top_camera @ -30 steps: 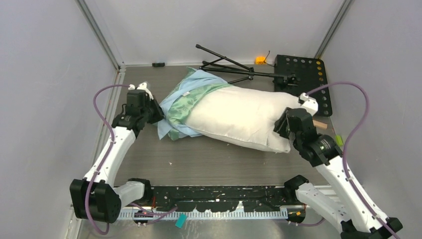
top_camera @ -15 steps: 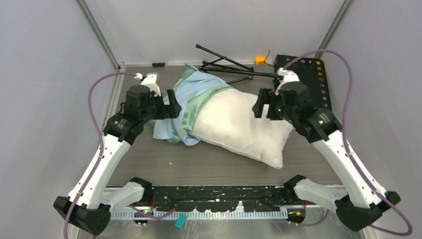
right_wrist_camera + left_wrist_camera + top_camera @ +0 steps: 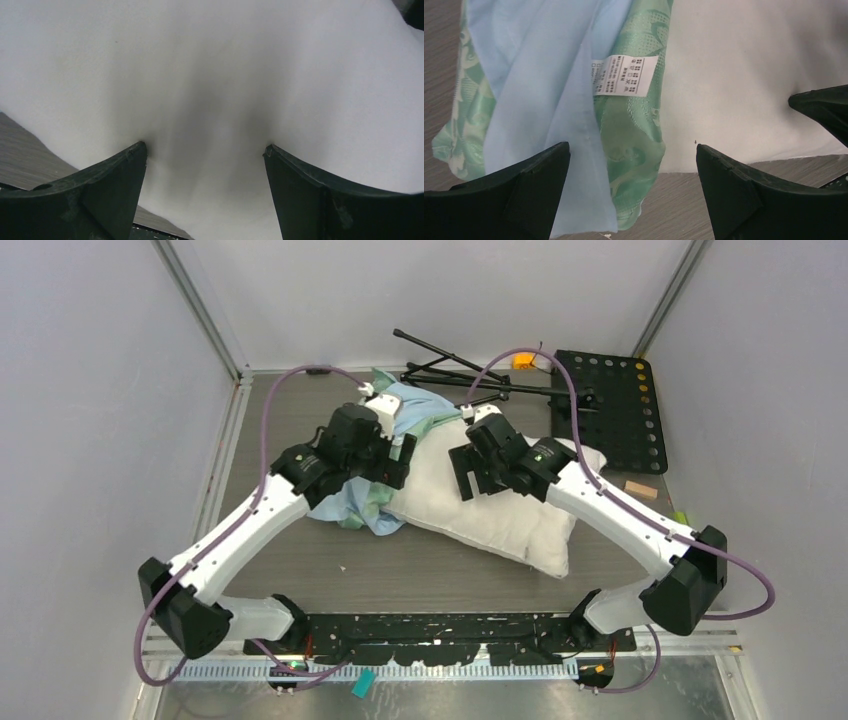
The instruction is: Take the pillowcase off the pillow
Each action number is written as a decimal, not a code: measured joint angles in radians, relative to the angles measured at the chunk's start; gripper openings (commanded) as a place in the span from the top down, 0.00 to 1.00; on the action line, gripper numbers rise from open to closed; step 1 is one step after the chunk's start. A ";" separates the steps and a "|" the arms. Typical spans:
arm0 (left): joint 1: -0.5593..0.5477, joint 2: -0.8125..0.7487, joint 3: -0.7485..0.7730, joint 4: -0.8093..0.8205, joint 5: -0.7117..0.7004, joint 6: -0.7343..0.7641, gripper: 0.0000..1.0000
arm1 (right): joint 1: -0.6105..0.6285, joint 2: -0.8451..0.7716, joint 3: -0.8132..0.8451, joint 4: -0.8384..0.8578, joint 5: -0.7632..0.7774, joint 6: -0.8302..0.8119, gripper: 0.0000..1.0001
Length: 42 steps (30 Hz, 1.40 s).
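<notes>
Starting at the left: the pillowcase (image 3: 352,508) lies bunched on the tabletop (image 3: 430,565) against the left end of the pillow (image 3: 505,525), its blue and green faces folded over each other. Whether a corner of the pillow is tucked inside it, I cannot tell. It looks nearly off, I'd say.

Over it hangs the left end effector (image 3: 632,149), fingers wide apart and holding nothing. The wrist view shows the green hem and the white tag (image 3: 620,75) just beyond the open tips, so the cloth sits in line for a pinch. That placement makes sense: grab the loose edge and draw it leftward.

Moving right, the pillow lies slantwise across the middle of the tabletop, bare along most of its length. The right end effector (image 3: 205,147) is down on its upper surface, fingers also spread. Both tips seem to press into the white cover, with a shadowed dent between them, and they are clamped on nothing. My read is that it's there to pin or grip the pillow so it doesn't slide when the other side pulls.
</notes>
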 measured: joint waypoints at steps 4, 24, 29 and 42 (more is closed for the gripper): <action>-0.016 0.090 0.002 0.003 -0.018 0.009 0.00 | 0.000 0.001 -0.079 0.071 0.019 -0.002 0.13; 0.265 0.092 -0.158 0.096 -0.115 -0.162 0.98 | -0.002 -0.409 -0.364 0.290 0.255 0.133 1.00; 0.407 0.034 -0.274 0.170 0.045 -0.245 1.00 | -0.003 -0.519 -0.363 0.285 0.278 0.135 1.00; 0.501 -0.008 -0.356 0.248 0.232 -0.287 1.00 | -0.027 -0.341 -0.113 0.126 -0.019 -0.027 0.10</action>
